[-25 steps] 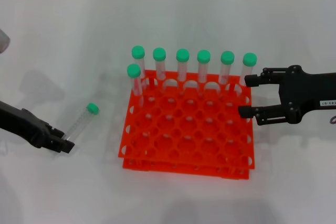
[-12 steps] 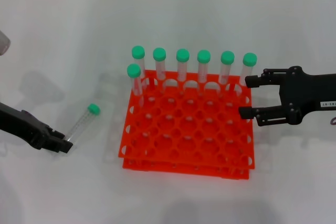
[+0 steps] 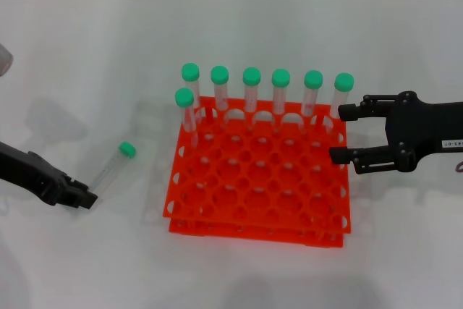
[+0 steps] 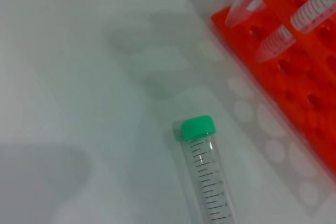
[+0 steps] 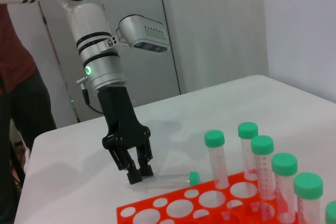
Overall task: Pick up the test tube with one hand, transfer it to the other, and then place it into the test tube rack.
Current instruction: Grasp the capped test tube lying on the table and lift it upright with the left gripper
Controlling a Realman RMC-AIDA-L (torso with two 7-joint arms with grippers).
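Note:
The test tube (image 3: pixel 113 168) lies flat on the white table, left of the test tube rack (image 3: pixel 255 206), with its green cap pointing up and away from me. My left gripper (image 3: pixel 84 199), plain black, sits low on the table at the tube's bare end. The left wrist view shows the test tube (image 4: pixel 205 177) running toward the camera. In the right wrist view, the left gripper (image 5: pixel 140 174) stands at the end of the lying test tube (image 5: pixel 170 179). My right gripper (image 3: pixel 336 133), with the white label, hovers open at the rack's right edge, holding nothing.
Several green-capped tubes (image 3: pixel 251 95) stand in the orange-red rack's back row, and one more (image 3: pixel 185 110) stands at the left of the second row. White table stretches around the rack. A dark-clothed person (image 5: pixel 16 124) stands beyond the table's left side.
My left gripper has closed a little. The lying tube and the right arm have stayed put.

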